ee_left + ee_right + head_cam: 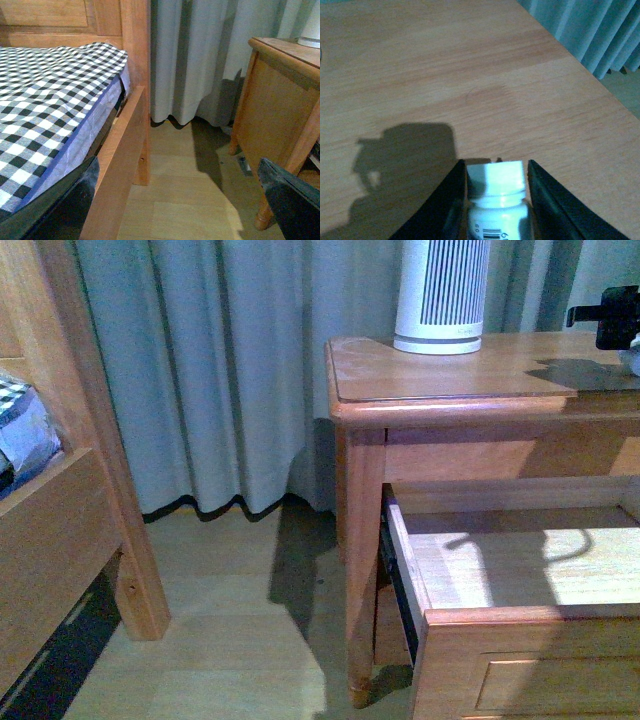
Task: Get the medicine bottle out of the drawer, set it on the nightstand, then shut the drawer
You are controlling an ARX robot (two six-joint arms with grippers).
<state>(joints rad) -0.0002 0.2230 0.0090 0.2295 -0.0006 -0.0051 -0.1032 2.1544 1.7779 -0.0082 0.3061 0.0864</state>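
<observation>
Bottle (497,200) – small, white, white-capped – sits clamped between the two dark fingers (547,205) of the right tool (495,167), cap pointing away from the wrist camera, a strip of barcode showing on its label. Below it lies the bare wood of the nightstand (450,380) top, where the tool throws a dark shadow (405,150); whether the bottle touches the wood I cannot tell. In the front view the right tool (612,318) shows only at the far right edge, above the top and to the right of a tall white slatted appliance (440,295) that stands at the back.

The drawer (520,615) is pulled well out, its pale inside lit by a patch of sun; no bottle shows in the part seen.

The left tool (178,167) hangs low and well apart from the nightstand, fingers spread wide with nothing between them – it faces the floor (175,210), between a bed (125,150) with a checked sheet (45,100) and the nightstand's side. A grey curtain (210,370) hangs behind.
</observation>
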